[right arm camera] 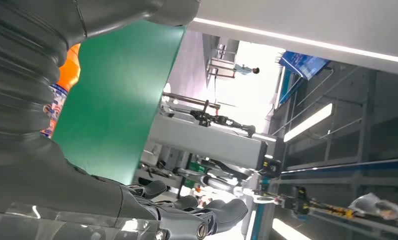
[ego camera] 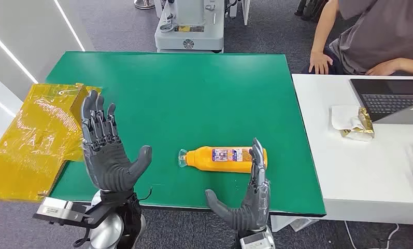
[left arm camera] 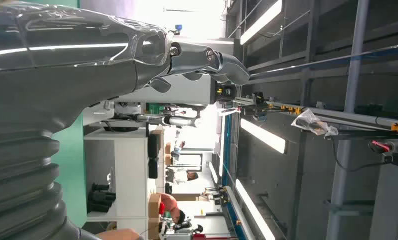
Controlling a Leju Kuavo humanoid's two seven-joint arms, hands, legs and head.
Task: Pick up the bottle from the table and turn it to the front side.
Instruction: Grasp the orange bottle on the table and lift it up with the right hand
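Lower centre: the bottle (ego camera: 223, 159), judged light, rigid and slippery, is being flanked by splayed, empty hands (ego camera: 108, 150) (ego camera: 248, 194); mid-body grasp is advised.

no text can be read. the bottle (ego camera: 224, 158) has a blue and white label, its print too small to make out. the grey machine (ego camera: 189, 31) beyond the table has a yellow plate with unreadable marks.
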